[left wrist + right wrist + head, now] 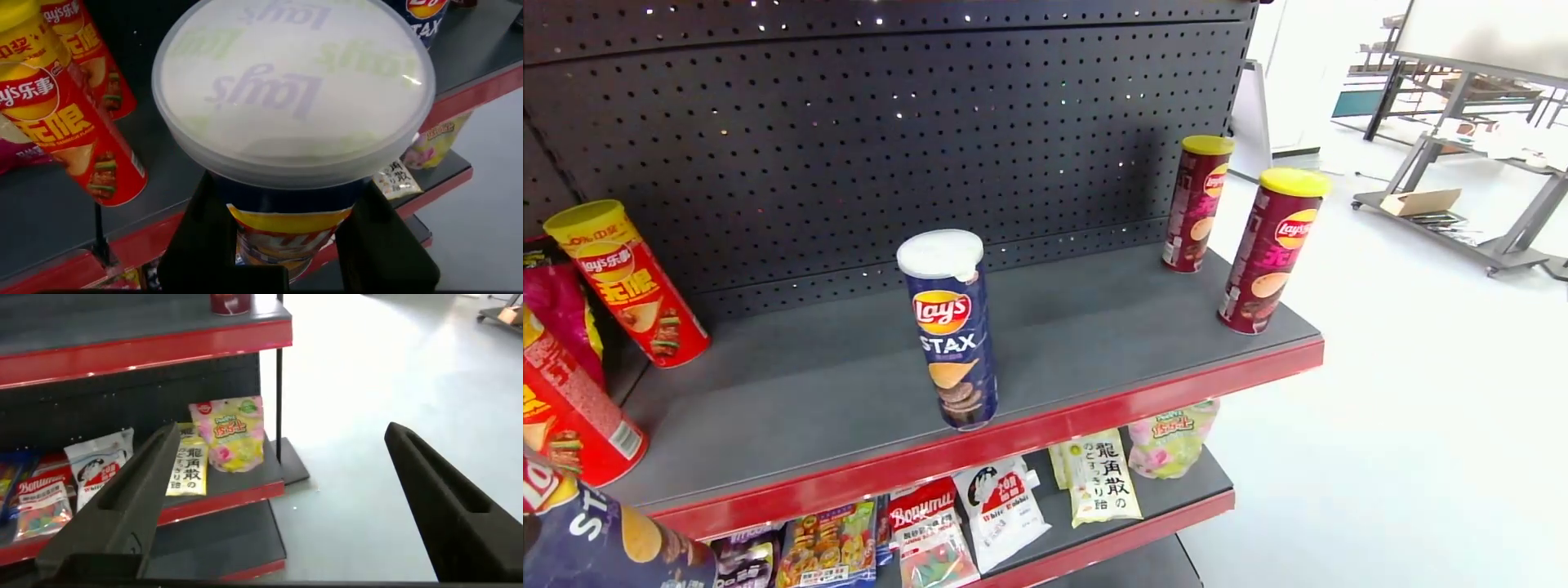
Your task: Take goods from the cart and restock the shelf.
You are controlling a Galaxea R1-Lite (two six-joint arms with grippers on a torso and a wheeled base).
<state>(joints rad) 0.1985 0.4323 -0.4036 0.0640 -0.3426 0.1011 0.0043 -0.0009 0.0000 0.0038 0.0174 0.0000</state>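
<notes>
Blue chips can [290, 82] is sitting clamped in the left end effector [290, 238] by the shelf [809, 367]; right end effector [282, 433] is hanging wide open, empty.

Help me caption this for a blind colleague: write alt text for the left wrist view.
The left pincer grips a white-lidded blue chip can, seen from above, in front of a red-edged shelf. Two red chip cans sit on that shelf, and snack bags lie on the shelf below.

Left gripper [290, 241] jaws clamp a blue can [290, 82]; right gripper [282, 437] jaws stand wide apart.
</notes>
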